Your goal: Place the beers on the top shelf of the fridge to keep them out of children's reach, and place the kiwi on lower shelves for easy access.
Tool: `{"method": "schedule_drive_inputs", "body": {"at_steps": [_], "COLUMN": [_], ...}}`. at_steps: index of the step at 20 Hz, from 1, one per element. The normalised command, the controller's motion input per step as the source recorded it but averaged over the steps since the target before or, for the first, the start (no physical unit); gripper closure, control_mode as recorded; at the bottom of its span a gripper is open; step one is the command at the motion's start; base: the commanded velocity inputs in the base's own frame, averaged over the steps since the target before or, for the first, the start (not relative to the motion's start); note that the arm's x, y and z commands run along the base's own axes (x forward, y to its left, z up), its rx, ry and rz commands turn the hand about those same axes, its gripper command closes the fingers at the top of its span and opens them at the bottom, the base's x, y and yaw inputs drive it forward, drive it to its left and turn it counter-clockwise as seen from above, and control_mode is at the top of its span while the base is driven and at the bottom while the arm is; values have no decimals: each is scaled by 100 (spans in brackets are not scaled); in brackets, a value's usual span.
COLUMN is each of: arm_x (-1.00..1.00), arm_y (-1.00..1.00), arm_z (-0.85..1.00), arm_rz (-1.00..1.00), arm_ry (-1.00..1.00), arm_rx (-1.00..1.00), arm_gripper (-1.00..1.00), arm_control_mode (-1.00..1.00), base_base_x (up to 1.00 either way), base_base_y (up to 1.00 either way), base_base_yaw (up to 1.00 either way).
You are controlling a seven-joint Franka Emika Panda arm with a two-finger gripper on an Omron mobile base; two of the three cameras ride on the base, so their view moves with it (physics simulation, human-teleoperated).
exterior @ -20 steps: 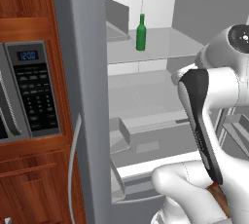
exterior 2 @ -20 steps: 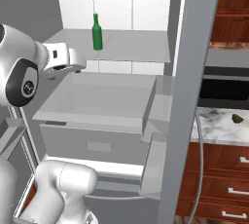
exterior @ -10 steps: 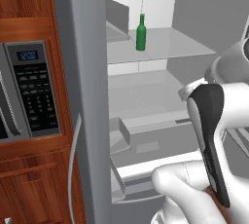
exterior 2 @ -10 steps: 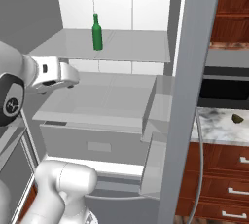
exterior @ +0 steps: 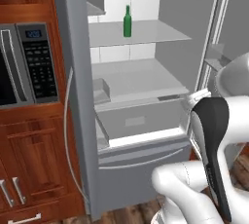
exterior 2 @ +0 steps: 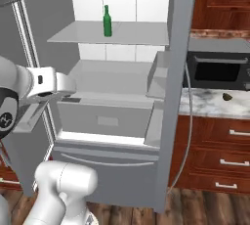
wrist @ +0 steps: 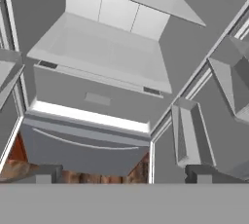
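Pulled back out of the fridge (exterior 2: 176, 72) and moved lower, midway between the doors, since a second ago; gripper (wrist: 121, 172) spread wide, empty, well back from the drawer front; one beer (exterior: 127, 21) standing upright on the top shelf (exterior 2: 132, 34), well above and beyond the fingertips, so likely that placement is done. Kiwi (exterior 2: 227, 96) lying on the counter (exterior 2: 210, 102) far to the right of the hand, past the right door; probably a next target. Lower shelf (exterior: 131, 79) bare ahead; door bins (wrist: 187, 135) close on both sides, so little side room for swinging out.
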Motion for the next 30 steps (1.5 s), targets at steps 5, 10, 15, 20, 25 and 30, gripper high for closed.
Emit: {"method": "schedule_drive_inputs", "body": {"at_steps": [5,10,15,20,25,30], "arm_x": [0,0,0,0,0,0], "arm_y": [0,0,0,0,0,0], "arm_z": [0,0,0,0,0,0], "arm_rz": [0,0,0,0,0,0], "arm_ry": [0,0,0,0,0,0], "arm_rx": [0,0,0,0,0,0], "arm_gripper": [-100,-100,-100,-100,-100,-100], "arm_control_mode": [100,100,100,100,100,100], "base_base_x": [-99,-42,-3,7,51,83], "base_base_y": [-58,-98,-100,-81,-40,-9], "base_base_yaw": [-5,-27,-53,-60,-38,-9]}}
